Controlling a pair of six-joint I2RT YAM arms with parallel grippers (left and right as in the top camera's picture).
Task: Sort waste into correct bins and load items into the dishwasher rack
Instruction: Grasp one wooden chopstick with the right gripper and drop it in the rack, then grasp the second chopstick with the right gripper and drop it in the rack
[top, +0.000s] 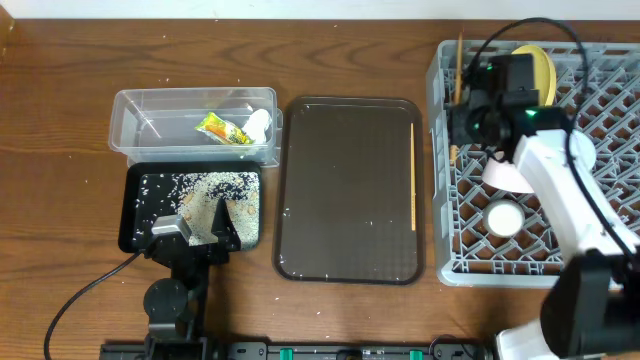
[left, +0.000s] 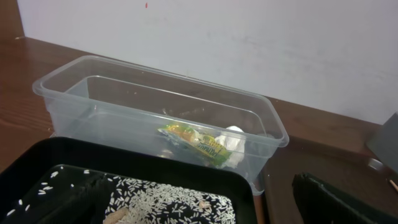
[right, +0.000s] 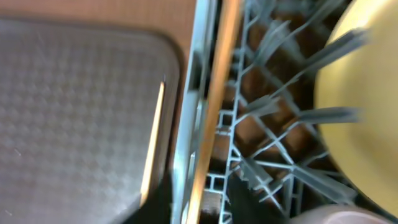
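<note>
The clear tub (top: 150, 125) (left: 74, 99) holds the green-and-orange wrapper (top: 222, 129) (left: 193, 142) and the white scrap (top: 259, 122) (left: 235, 138). Rice grains (top: 215, 185) (left: 174, 202) lie in the black tray (top: 135, 215) (left: 186, 171). My left gripper (top: 200, 222) (left: 199, 211) hangs wide open over that tray. At the grey rack's (top: 440, 200) left wall my right gripper (top: 460, 125) (right: 211, 199) stands parted around a chopstick (top: 459, 65) (right: 214, 106) that leans along the wall. Inside the rack are the yellow plate (top: 537, 70) (right: 364, 106), a pinkish bowl (top: 505, 178) and a white cup (top: 503, 218).
The dark-brown serving tray (top: 340, 190) (right: 68, 112) lies between the bins and the rack. A second chopstick (top: 413, 175) (right: 152, 143) rests along its right side. A black cable (top: 80, 300) runs from the left gripper.
</note>
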